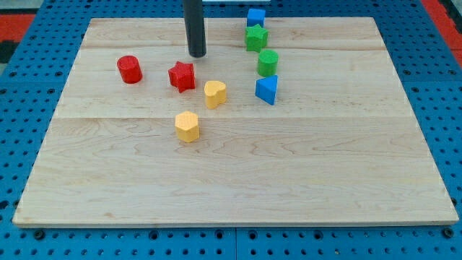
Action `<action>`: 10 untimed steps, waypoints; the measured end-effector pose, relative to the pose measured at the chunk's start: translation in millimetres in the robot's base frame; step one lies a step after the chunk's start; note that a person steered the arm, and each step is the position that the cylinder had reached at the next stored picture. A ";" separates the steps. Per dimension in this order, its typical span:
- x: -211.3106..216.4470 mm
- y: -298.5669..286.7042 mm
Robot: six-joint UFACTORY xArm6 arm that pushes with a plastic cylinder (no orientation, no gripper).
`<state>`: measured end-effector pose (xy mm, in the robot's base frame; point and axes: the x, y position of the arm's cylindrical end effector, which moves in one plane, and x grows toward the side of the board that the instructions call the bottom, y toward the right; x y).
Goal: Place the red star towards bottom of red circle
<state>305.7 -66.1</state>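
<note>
Red star [182,76] sits on the wooden board [231,180], toward the view's top and left of centre — that's our landmark. My tip [197,55] is planted just above the star and a touch to its right, near it but not quite touching; it's a plain rod, with nothing to spread or pinch. The red circle [130,69] lies to the star's left, apart from it and about level. Right of the star, just beside it, is the yellow heart [215,94]; below the star sits the yellow hexagon [187,126]. Farther right of the star runs a column — blue cube [255,17], green star [255,37], green cylinder [268,63], blue triangle [266,89].
</note>
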 end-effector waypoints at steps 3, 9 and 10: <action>72.3 -23.4; 75.7 -60.3; 80.4 -62.9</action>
<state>386.1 -129.0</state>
